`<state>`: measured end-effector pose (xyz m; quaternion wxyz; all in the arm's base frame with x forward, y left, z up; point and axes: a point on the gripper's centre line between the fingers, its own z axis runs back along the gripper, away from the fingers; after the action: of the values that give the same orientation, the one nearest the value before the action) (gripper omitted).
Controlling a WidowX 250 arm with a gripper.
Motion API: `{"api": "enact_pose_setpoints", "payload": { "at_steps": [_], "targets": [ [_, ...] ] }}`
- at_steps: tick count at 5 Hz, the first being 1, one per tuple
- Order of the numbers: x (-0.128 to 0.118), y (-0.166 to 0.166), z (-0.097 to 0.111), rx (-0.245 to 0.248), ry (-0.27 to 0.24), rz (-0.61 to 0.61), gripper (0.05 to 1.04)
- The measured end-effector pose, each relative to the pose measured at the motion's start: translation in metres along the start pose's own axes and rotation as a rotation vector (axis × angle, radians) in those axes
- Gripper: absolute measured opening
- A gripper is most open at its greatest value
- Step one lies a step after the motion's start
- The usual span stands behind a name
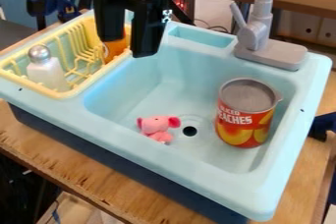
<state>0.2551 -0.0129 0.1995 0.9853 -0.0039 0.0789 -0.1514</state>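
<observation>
Probably light and fairly stiff, the orange item (116, 48) stands at the far right end of the yellow dish rack (89, 92), just by the black gripper (131, 47), whose fingers are spread with nothing pinched between them. Its wall or upper edge looks like the place to take hold, though the rack's bars leave little room and smooth plastic, if that's what it is, could slip. The near-left bottle (47, 73) seems easiest to grasp around its pale body; its rounded silver cap may be slick. Down in the light blue sink (197, 156), the pink toy animal (156, 126) lies left of the drain hole (189, 131), likely light and maybe soft, best taken across the body. To its right stands the can (246, 112), rigid, broad and possibly heavy if full; whether the fingers could span it is doubtful. A finger hides part of the orange item, so its full shape can't be told, while the gripper's upper part is cut off at the far edge.
</observation>
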Motion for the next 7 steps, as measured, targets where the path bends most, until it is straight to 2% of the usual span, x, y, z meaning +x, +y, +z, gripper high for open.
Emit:
{"api": "enact_pose_setpoints", "payload": {
  "at_steps": [1,2,3,4,5,6,7],
  "targets": [
    [0.002,0.000,-0.008,-0.006,0.025,0.000,1.001],
    [0.020,-0.017,-0.015,-0.001,-0.058,-0.021,1.001],
    [0.033,-0.042,-0.017,0.015,-0.113,-0.078,1.001],
    [0.042,-0.058,-0.027,-0.014,-0.136,-0.149,1.001],
    [0.054,-0.065,-0.035,-0.031,-0.181,-0.186,1.001],
    [0.065,-0.075,-0.037,-0.025,-0.199,-0.237,1.001],
    [0.072,-0.085,-0.030,0.008,-0.227,-0.279,1.001]
  ]
}}
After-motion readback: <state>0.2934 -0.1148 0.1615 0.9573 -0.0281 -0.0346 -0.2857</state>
